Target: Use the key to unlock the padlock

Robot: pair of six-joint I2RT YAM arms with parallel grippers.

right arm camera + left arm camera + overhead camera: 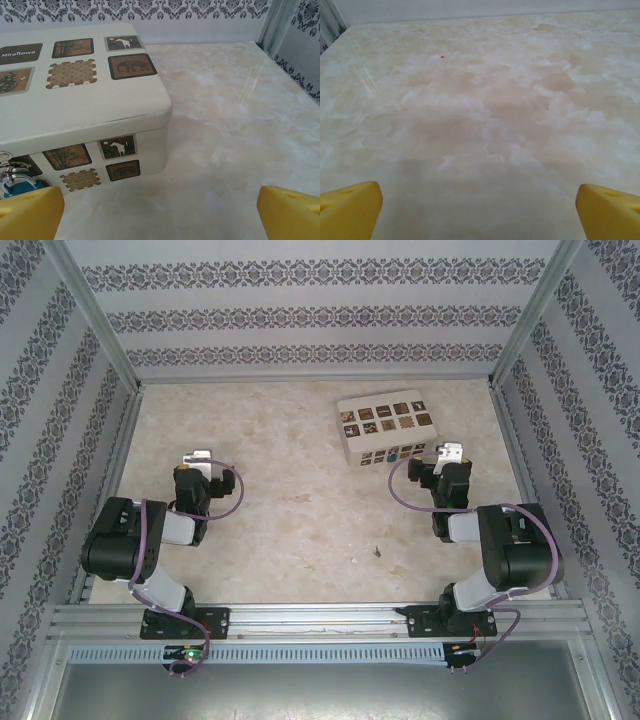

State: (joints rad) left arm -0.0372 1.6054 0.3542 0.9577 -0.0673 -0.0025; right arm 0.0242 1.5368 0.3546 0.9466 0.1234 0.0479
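The small blue padlock (395, 454) with a silver shackle hangs on the front of the white box (387, 427). In the right wrist view the padlock (18, 182) sits at the lower left, just beyond my left fingertip (30, 212). A tiny dark sliver, apparently the key (377, 552), lies on the table between the arms, nearer the right one. My right gripper (452, 453) stands open just right of the box's near corner, and its open span (160, 220) holds nothing. My left gripper (197, 460) is open over bare table at the left, empty (480, 220).
The box (80, 95) has brown patterned squares and stands at the back right. Patterned walls with metal posts (95, 315) enclose the marble-look table (300, 500) on three sides. A rail (320, 620) runs along the near edge.
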